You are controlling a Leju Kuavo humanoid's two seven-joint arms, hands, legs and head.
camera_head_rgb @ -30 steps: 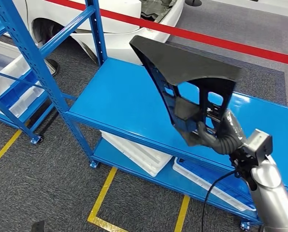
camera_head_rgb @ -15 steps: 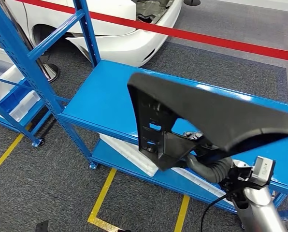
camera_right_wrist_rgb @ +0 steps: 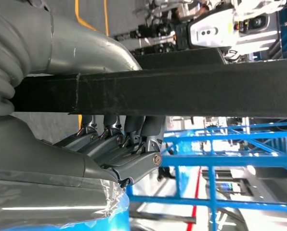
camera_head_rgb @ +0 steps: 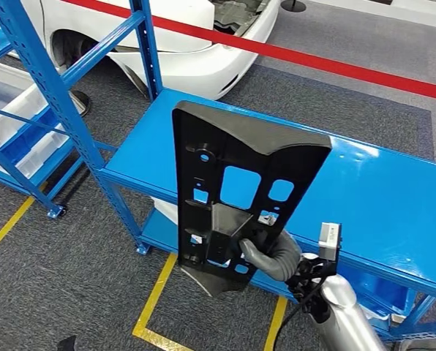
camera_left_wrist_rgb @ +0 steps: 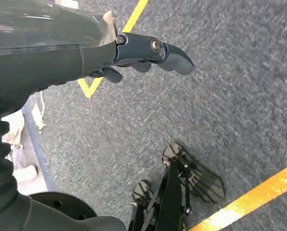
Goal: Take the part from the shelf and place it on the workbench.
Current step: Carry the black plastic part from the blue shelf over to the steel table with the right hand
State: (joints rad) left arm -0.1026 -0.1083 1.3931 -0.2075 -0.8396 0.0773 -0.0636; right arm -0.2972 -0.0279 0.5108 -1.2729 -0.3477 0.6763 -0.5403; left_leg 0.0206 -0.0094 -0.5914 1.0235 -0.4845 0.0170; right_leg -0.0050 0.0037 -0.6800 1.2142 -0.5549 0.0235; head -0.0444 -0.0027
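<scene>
While my right hand (camera_head_rgb: 260, 252) clamps the black plastic bracket part (camera_head_rgb: 235, 190) at its lower end, the long axis rises toward 12 o'clock, clear of the blue shelf (camera_head_rgb: 370, 197); my left hand (camera_left_wrist_rgb: 145, 53) hangs with fingers apart.

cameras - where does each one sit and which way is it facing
Head view: high on the body, looking forward and down at the blue shelf; right hand holds the black part.
Left wrist view: behind the left hand, facing grey carpet.
Right wrist view: behind the right hand, fingers on the part.
Shared: head and right wrist views both show part, hand, shelf.
</scene>
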